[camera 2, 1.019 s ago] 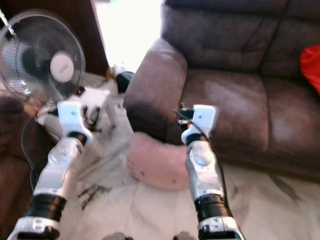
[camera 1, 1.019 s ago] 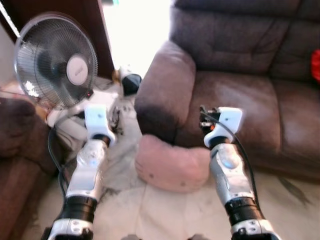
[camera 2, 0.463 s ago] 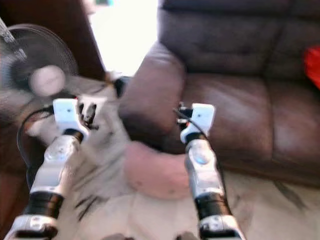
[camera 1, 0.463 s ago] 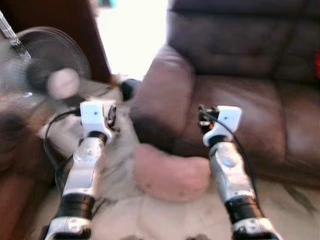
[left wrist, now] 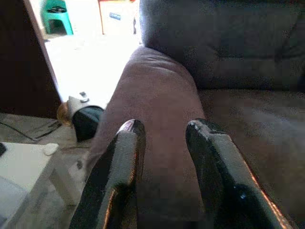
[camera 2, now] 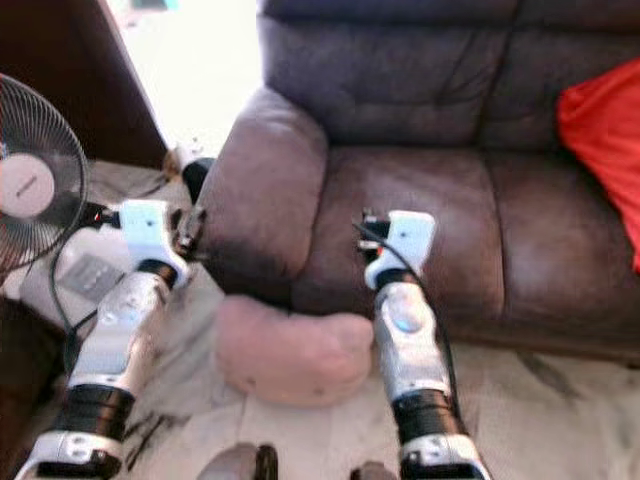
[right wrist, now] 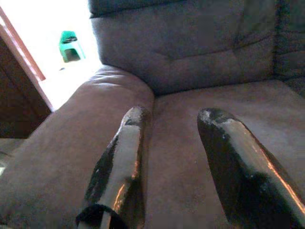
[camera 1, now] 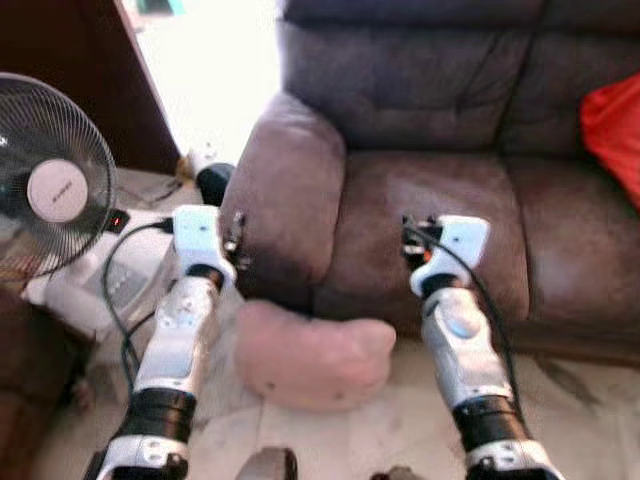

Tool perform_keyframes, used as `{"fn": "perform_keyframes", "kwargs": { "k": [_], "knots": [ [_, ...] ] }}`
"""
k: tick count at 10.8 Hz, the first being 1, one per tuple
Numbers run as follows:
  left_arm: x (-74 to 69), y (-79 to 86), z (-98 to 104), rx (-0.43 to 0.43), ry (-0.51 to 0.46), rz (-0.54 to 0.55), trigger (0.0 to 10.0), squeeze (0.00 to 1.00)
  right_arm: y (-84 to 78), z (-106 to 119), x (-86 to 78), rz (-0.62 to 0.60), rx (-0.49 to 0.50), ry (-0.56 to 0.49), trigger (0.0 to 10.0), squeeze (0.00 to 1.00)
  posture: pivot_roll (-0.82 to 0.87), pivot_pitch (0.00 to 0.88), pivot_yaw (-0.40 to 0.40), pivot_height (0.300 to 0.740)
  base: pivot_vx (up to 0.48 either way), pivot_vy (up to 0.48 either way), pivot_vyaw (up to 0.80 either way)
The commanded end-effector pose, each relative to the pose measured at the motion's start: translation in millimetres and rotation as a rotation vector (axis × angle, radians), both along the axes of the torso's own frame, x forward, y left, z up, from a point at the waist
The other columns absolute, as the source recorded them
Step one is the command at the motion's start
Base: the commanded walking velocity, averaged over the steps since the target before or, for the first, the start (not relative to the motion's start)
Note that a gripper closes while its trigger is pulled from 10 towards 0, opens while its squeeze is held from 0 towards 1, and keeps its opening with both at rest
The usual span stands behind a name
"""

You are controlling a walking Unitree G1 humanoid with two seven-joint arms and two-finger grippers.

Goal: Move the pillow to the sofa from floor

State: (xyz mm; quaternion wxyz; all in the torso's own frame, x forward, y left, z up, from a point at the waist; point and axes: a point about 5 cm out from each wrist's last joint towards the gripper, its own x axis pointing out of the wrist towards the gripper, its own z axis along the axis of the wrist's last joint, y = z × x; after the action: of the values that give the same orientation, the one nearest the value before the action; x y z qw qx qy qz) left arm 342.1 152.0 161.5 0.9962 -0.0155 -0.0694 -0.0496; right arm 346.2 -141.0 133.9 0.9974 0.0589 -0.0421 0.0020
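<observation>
Jaws both parted, empty, raised | pillow [camera 1: 308, 353] on floor below, between arms, against sofa [camera 1: 440, 190]

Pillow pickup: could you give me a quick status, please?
Both grippers, left and right, open, empty, raised. Pink pillow on floor against sofa. Nothing blocking.

The right arm [camera 1: 462, 340] is beside the right end of the pink pillow [camera 1: 305, 355] on the floor. The fan [camera 1: 45, 190] and the red cushion [camera 1: 612, 125] are cut by the picture's edges. The dark object [camera 1: 213, 180] beside the sofa [camera 1: 420, 150] armrest is too blurred to identify.
</observation>
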Motion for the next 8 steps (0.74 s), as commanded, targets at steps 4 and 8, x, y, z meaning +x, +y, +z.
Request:
{"fn": "perform_keyframes", "kwargs": {
  "k": [4,8],
  "knots": [
    [-2.3,2.9,0.1,-0.007,-0.021,-0.012,10.0,0.0,1.9,1.7,0.3,0.005,0.004,-0.005,10.0,0.0,0.09,0.168,0.031,0.728,0.0,0.0,0.0],
    [0.2,1.5,-3.0,-0.002,-0.006,0.007,10.0,0.0,-1.6,5.3,2.1,-0.015,0.007,-0.013,10.0,0.0,0.07,0.164,0.031,0.728,0.0,0.0,0.0]
  ]
}}
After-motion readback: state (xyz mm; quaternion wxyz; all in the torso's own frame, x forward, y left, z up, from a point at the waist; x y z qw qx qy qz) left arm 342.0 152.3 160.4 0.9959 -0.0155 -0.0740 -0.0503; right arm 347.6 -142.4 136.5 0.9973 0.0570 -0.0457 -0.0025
